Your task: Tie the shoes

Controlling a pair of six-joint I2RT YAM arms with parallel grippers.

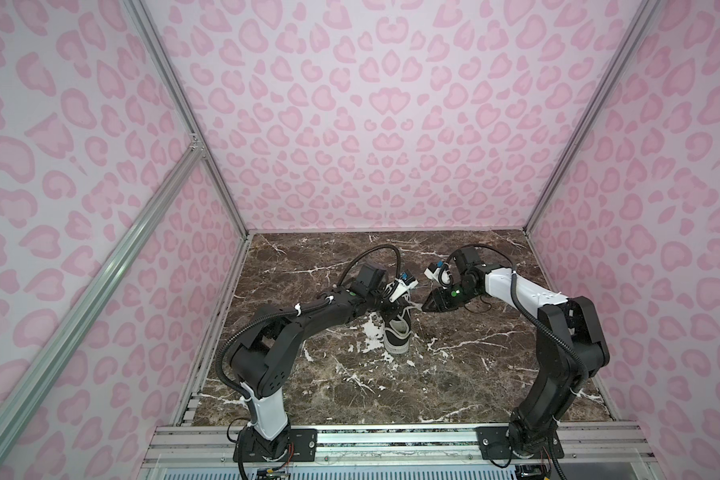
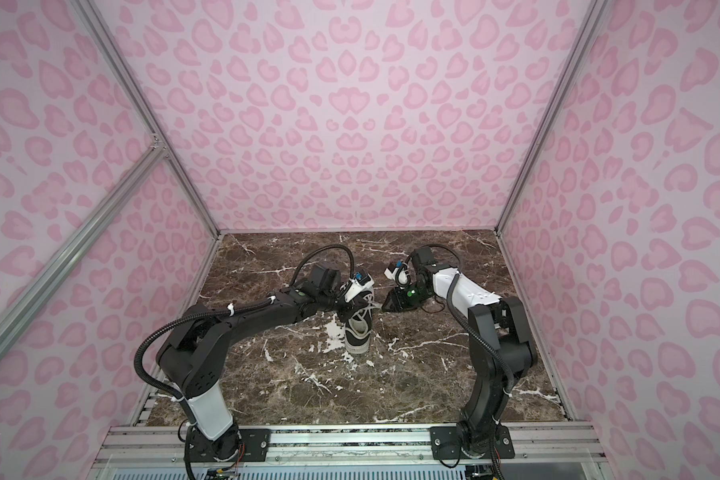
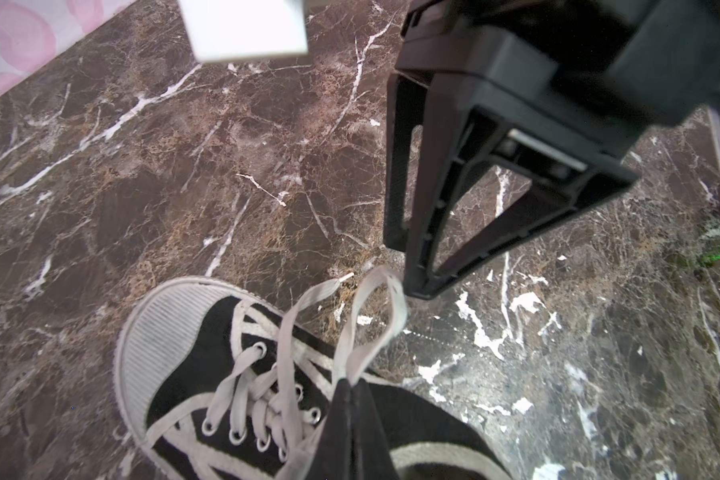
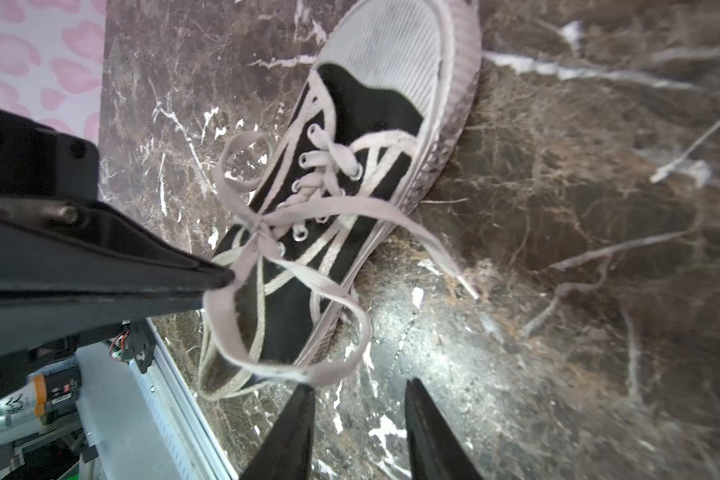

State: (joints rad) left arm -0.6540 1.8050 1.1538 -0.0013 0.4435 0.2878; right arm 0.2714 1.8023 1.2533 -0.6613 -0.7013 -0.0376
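The black sneaker (image 1: 397,330) is seen at the middle of the counter (image 1: 454,386) in both top views, and bare marble is left on every side of it. The left hand (image 3: 352,388) is closed tightly on a loop of the laces (image 4: 267,232) over the shoe. The right hand (image 4: 356,415) is parted narrowly at the right of the shoe. A second loop lies just before its tips and is probably not gripped. The pink walls (image 1: 100,249) and the front rail (image 1: 391,436) stand well apart from the shoe.
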